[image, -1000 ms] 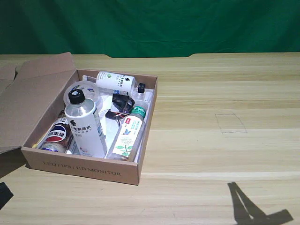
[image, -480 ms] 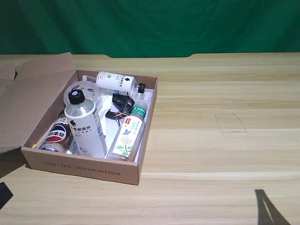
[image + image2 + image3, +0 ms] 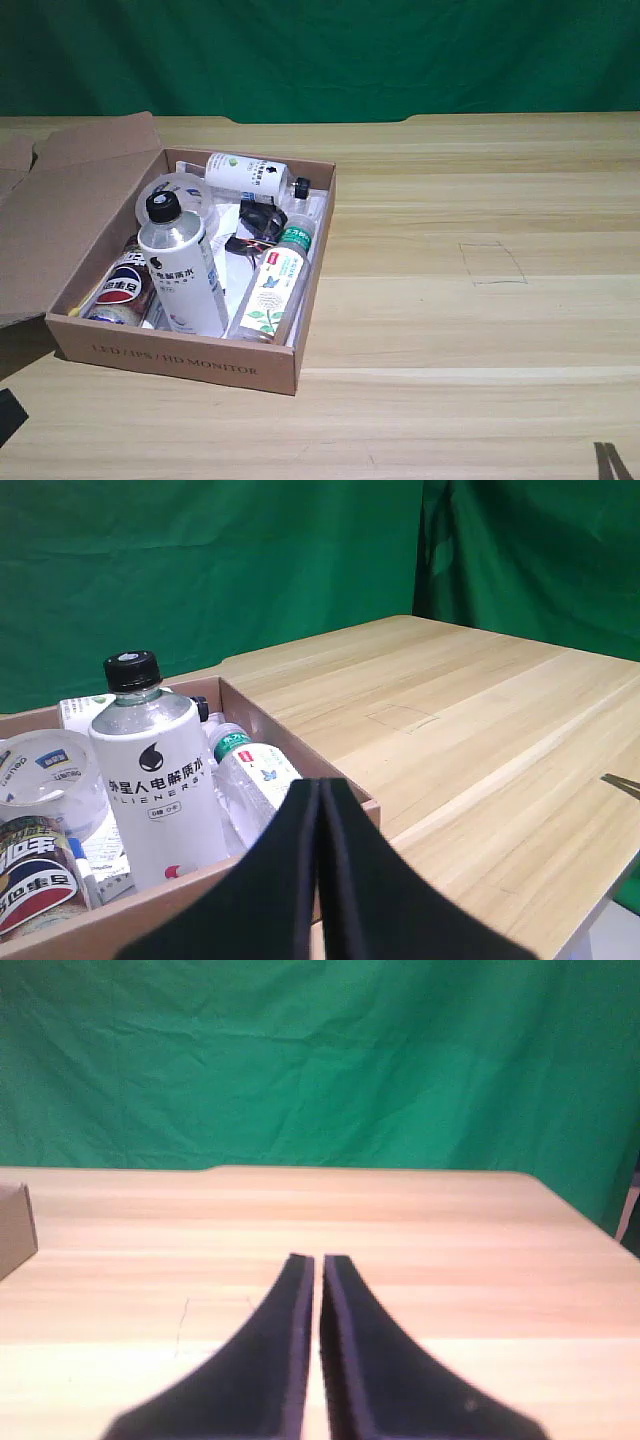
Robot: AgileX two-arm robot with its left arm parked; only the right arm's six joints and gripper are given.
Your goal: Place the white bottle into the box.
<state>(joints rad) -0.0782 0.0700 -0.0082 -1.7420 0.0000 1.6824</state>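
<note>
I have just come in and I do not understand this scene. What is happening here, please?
Nothing is being handled right now. The white bottle stands upright inside the box, among other bottles. The right gripper is shut and empty, over bare table away from the box; in the exterior view only its tip shows at the bottom right corner. The placing looks done.

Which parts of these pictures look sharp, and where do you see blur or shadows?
Exterior view: evenly lit, the box casting only a soft shadow on the table. Left wrist view: the white bottle sharp. Right wrist view: the shut right end effector looms blurred and dark; green backdrop soft.
</note>
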